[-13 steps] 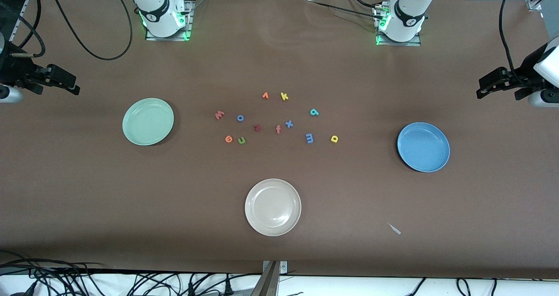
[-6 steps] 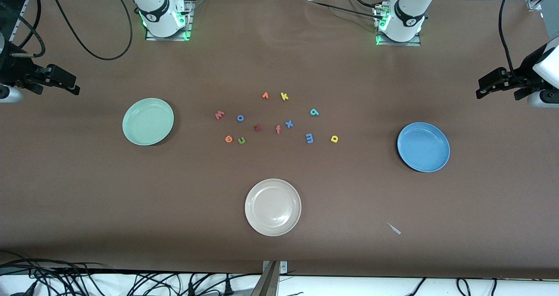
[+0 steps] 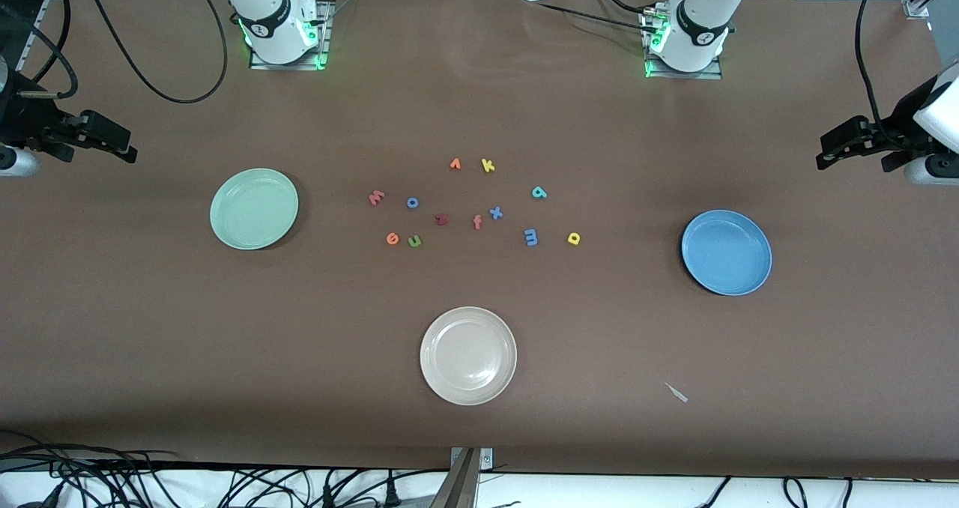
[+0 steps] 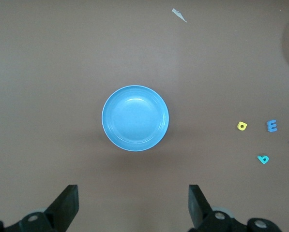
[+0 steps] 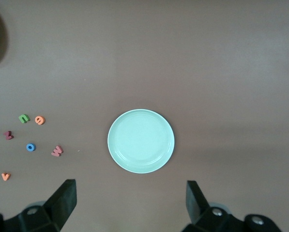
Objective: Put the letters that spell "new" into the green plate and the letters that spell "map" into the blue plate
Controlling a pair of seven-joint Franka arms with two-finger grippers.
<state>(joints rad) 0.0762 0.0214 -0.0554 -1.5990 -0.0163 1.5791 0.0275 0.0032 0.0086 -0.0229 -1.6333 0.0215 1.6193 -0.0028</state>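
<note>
The salmon w [image 3: 376,198], orange e [image 3: 392,238] and green n [image 3: 414,241] lie mid-table on the side of the mint-green plate [image 3: 254,208]. The teal p [image 3: 539,192], blue m [image 3: 531,237] and yellow a [image 3: 574,238] lie on the side of the blue plate [image 3: 726,252]. Both plates hold nothing. My right gripper [image 5: 130,203] hangs open, high over the right arm's end of the table, looking down on the green plate [image 5: 141,140]. My left gripper [image 4: 133,208] hangs open over the left arm's end, above the blue plate [image 4: 135,118].
Other letters lie among them: blue o [image 3: 412,203], a dark red letter [image 3: 441,219], f [image 3: 477,222], blue x [image 3: 495,213], an orange letter [image 3: 455,165], yellow k [image 3: 488,165]. A beige plate [image 3: 468,355] sits nearer the front camera, a pale scrap [image 3: 676,392] beside it.
</note>
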